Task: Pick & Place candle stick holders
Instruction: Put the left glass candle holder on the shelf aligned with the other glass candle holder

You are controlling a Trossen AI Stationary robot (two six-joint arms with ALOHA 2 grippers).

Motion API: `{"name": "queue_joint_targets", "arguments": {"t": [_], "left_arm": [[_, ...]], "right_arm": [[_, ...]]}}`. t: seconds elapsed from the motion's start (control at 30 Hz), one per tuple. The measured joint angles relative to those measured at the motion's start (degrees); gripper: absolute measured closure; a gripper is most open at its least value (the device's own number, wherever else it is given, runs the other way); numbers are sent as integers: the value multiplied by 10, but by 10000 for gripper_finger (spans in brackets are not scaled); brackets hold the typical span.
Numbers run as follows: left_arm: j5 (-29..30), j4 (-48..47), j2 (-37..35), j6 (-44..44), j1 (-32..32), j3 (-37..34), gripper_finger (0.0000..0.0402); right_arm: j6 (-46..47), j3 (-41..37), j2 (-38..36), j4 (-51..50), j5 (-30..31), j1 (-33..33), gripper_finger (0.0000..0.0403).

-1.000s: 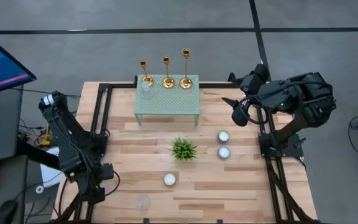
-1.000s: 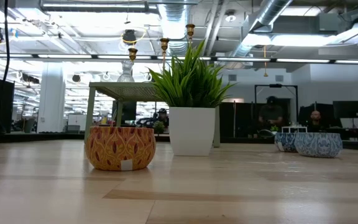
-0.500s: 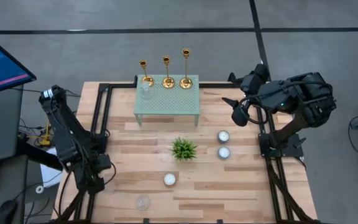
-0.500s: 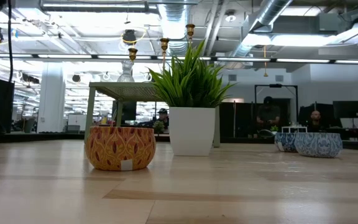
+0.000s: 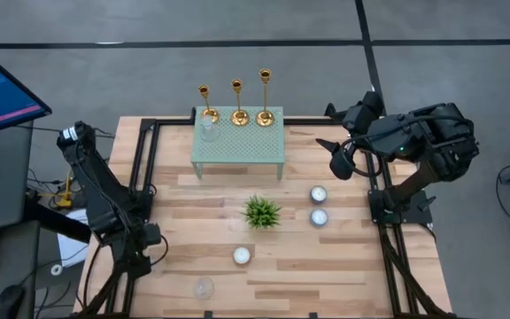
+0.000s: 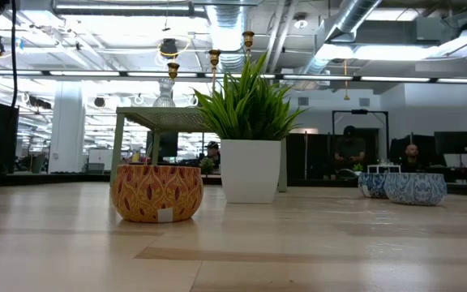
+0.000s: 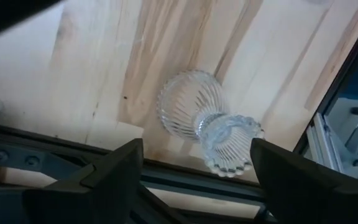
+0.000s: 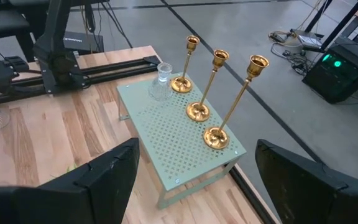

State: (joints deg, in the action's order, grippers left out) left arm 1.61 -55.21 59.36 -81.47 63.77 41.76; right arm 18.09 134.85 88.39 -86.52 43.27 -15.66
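Three gold candlesticks (image 5: 204,102) (image 5: 238,101) (image 5: 265,94) stand on their round bases in a row along the far edge of a green perforated stand (image 5: 237,146). They also show in the right wrist view (image 8: 185,65) (image 8: 205,87) (image 8: 232,107), and their top cups show in the low view (image 6: 214,57). My right gripper (image 5: 328,127) is open and empty to the right of the stand, above the table, its fingers pointing toward it. My left gripper (image 5: 153,257) is open and empty near the table's left near corner, over a clear glass cup (image 7: 207,121).
A clear glass cup (image 5: 208,133) stands on the stand beside the left candlestick. A small potted plant (image 5: 261,213) stands at mid-table. Tealights in cups sit to its right (image 5: 318,193) (image 5: 319,216) and nearer (image 5: 242,256). Another glass cup (image 5: 204,288) stands at the near edge. Black rails (image 5: 144,159) frame the table.
My left arm has shifted a little by the table's left near corner. Nothing else has moved.
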Motion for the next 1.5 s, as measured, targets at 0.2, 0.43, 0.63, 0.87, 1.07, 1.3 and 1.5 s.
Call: {"name": "queue_joint_targets", "arguments": {"t": [0.2, 0.43, 0.63, 0.87, 1.07, 1.3, 1.5], "left_arm": [[1, 2, 0, 1, 0, -6, 104], [2, 9, -1, 2, 0, -24, 129], [1, 15, -1, 2, -5, -24, 187], [5, 23, -1, 0, -5, -24, 284], [10, 24, -1, 0, -5, -24, 355], [3, 35, -1, -5, -26, -23, 387], [0, 44, -1, -14, -69, -23, 389]], "right_arm": [[0, 0, 0, 0, 0, 0, 92], [11, 0, 0, 0, 0, 0, 92], [11, 0, 0, 0, 0, 0, 92], [11, 0, 0, 0, 0, 0, 92], [11, 0, 0, 0, 0, 0, 92], [10, 0, 0, 0, 0, -1, 92], [9, 0, 0, -1, 0, -1, 92]]}}
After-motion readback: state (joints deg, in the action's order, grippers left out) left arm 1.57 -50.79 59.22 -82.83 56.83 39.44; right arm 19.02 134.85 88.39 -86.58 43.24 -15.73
